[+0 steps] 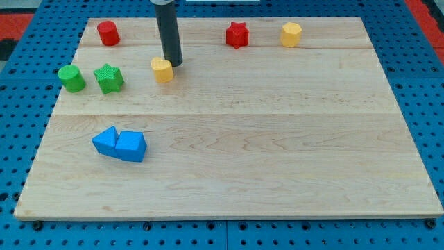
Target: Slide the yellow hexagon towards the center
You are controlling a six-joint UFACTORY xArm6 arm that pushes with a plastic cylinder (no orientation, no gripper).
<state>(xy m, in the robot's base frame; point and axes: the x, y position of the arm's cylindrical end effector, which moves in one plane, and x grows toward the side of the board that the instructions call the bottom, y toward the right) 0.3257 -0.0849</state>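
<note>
By my tip: smooth yellow heart.

yellow blocks: 2 | red blocks: 2 | green blocks: 2 | blue blocks: 2

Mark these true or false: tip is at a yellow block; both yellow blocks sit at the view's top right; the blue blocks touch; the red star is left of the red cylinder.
1. My tip is right beside a yellow block: true, just to its upper right.
2. Both yellow blocks sit at the view's top right: false. Only the yellow hexagon does; the other is upper left of centre.
3. The two blue blocks touch: true.
4. The red star is left of the red cylinder: false, it is to the right.
</note>
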